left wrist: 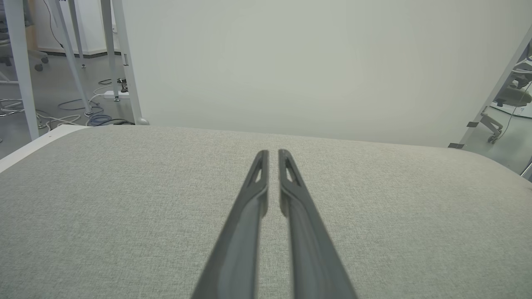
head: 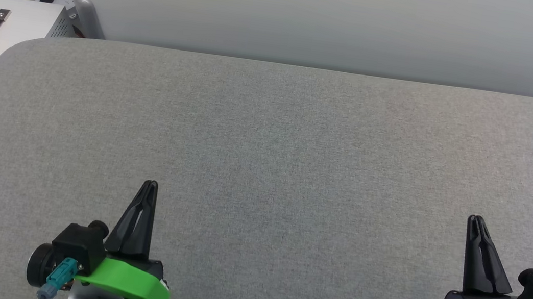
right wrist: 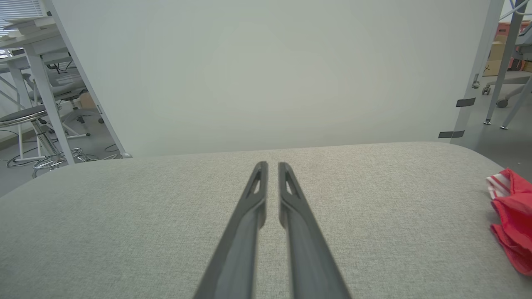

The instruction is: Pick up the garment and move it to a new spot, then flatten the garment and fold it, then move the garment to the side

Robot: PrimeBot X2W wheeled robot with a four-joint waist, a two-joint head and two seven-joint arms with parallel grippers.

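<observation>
At the table's right edge, the garment lies bunched, just right of the right gripper and well apart from the left gripper. Both finger pairs are nearly together and empty. Right arm is nearer. Can't tell the long axis.

Reads as matt woven cloth on the table top. Looks like smooth, dull plastic on the left gripper, satiny plastic on its green wrist shell, soft creased fabric on the garment.
</observation>
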